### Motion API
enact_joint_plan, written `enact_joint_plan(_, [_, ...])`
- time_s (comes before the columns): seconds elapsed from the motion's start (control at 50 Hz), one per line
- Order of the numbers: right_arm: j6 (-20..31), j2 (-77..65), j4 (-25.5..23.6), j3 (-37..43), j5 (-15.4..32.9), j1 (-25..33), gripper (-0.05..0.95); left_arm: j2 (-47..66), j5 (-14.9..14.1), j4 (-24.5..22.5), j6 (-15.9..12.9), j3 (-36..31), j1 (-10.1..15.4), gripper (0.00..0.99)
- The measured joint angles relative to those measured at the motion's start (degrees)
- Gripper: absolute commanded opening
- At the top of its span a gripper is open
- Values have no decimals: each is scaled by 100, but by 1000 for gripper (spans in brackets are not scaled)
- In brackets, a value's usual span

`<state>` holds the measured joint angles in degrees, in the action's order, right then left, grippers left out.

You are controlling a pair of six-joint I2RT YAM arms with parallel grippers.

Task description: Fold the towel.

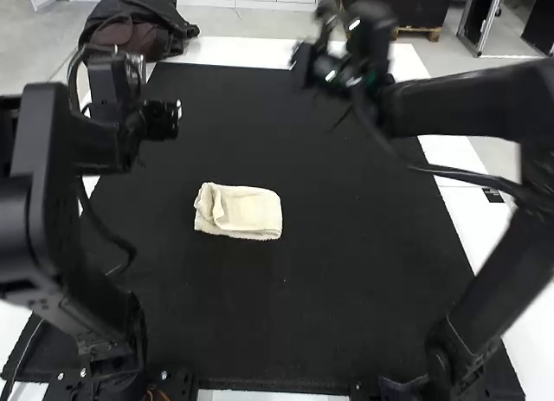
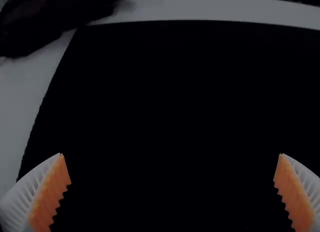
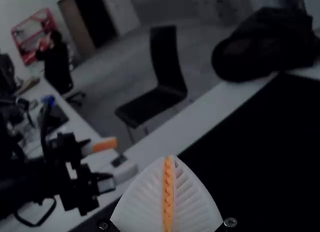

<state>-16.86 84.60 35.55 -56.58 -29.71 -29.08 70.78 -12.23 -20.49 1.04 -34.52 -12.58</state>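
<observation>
With the towel [image 1: 249,212] folded small, only a final smoothing seemed due, the left tool [image 2: 171,154] apart, the right tool [image 3: 170,158] together.

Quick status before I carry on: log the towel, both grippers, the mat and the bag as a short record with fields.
towel: folded into a small rectangle, layers uneven at its left end
towel place: on the mat, left of its middle
left gripper: fingers wide apart, nothing between them
right gripper: fingers shut, near the mat's far edge
towel held: no
bag: at the mat's far left corner
</observation>
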Motion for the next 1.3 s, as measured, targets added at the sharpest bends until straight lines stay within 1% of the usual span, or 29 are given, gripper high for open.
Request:
enact_joint_plan(0.14, [-199,-892,7,273,11,721,-20,-518,0,201,61,-190,199,956])
enact_joint_plan(0.24, [-446,-1425,20,566,-35,1198,-20,-951,0,354,79,-243,356,956])
enact_joint_plan(0.32, [-702,-1792,160,894,-127,1545,-20,-1272,0,496,85,-243,505,956])
enact_joint_plan(0.5, [-1272,-2706,555,1716,-343,2162,-20,-2039,22,730,181,-240,975,956])
enact_joint_plan(0.62, [-1541,-3563,619,2109,-463,2439,-20,-2612,46,774,332,-157,1252,956])
enact_joint_plan(0.86, [-2033,-5576,632,2754,-765,2953,-20,-3851,37,970,557,208,1285,951])
enact_joint_plan(0.98, [-2267,-6575,398,2966,-896,3139,-20,-4494,17,1003,684,402,1285,951])
enact_joint_plan(1.08, [-2430,-7278,260,3126,-949,3206,-21,-5058,22,1008,780,560,1285,951])
enact_joint_plan(1.18, [-2551,-8096,-9,3287,-944,3222,-20,-5818,39,1043,855,800,1285,951])
enact_joint_plan(1.28, [-2618,-8428,57,3338,-942,3220,-18,-6714,122,1060,938,1054,1285,951])
enact_joint_plan(1.3, [-2623,-8421,59,3327,-925,3222,15,-6846,140,1071,951,1078,1283,951])
